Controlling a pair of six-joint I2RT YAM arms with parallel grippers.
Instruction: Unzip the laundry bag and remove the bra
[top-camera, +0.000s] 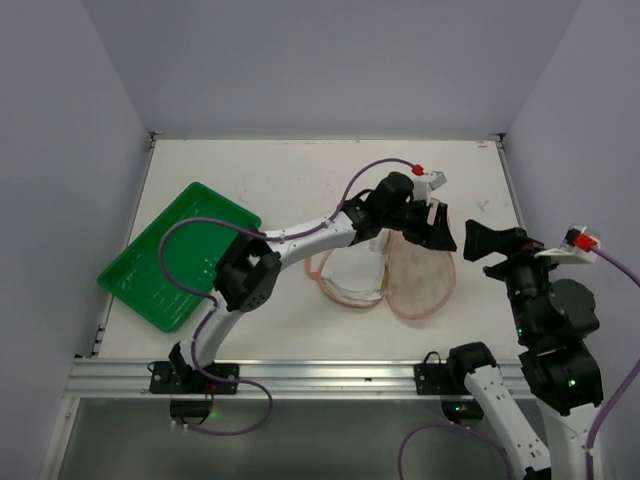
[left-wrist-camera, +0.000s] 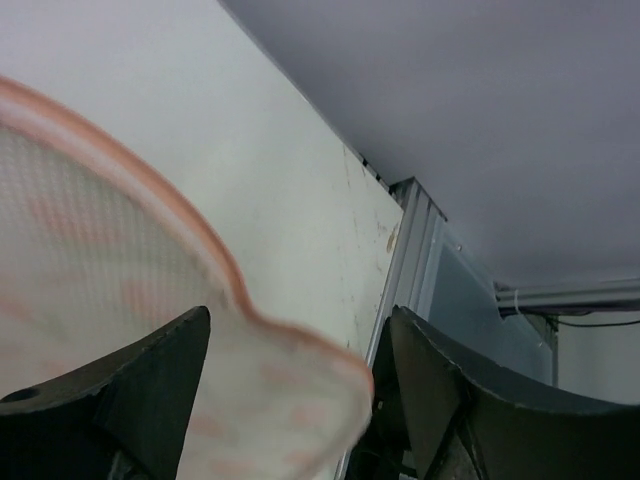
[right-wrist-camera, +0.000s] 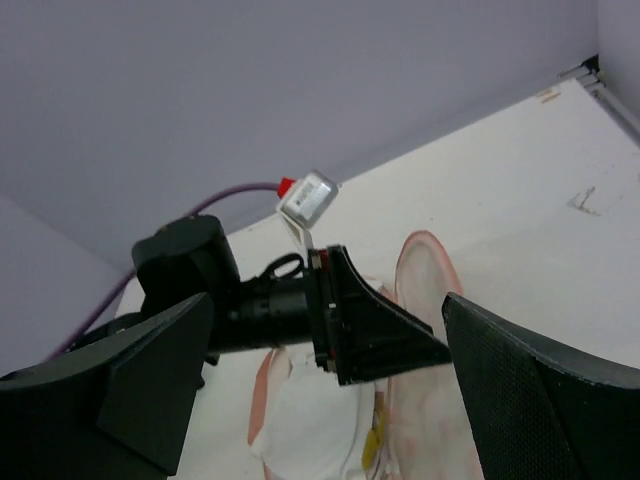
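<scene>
The laundry bag lies open in two halves on the white table, cream-peach with pink edging. A mustard-yellow sliver of the bra shows at the seam between the halves, and also in the right wrist view; the white rest lies in view in the left half. My left gripper hangs over the bag's far right edge, jaws wide apart. In the left wrist view the bag's rim rises between its fingers. My right gripper is open and empty, raised to the right of the bag. It frames the left gripper and the bag.
A green plastic tray sits tilted at the table's left edge. The table's right edge rail runs just beyond the bag. An aluminium rail runs along the front edge by the arm bases. Grey walls enclose the table.
</scene>
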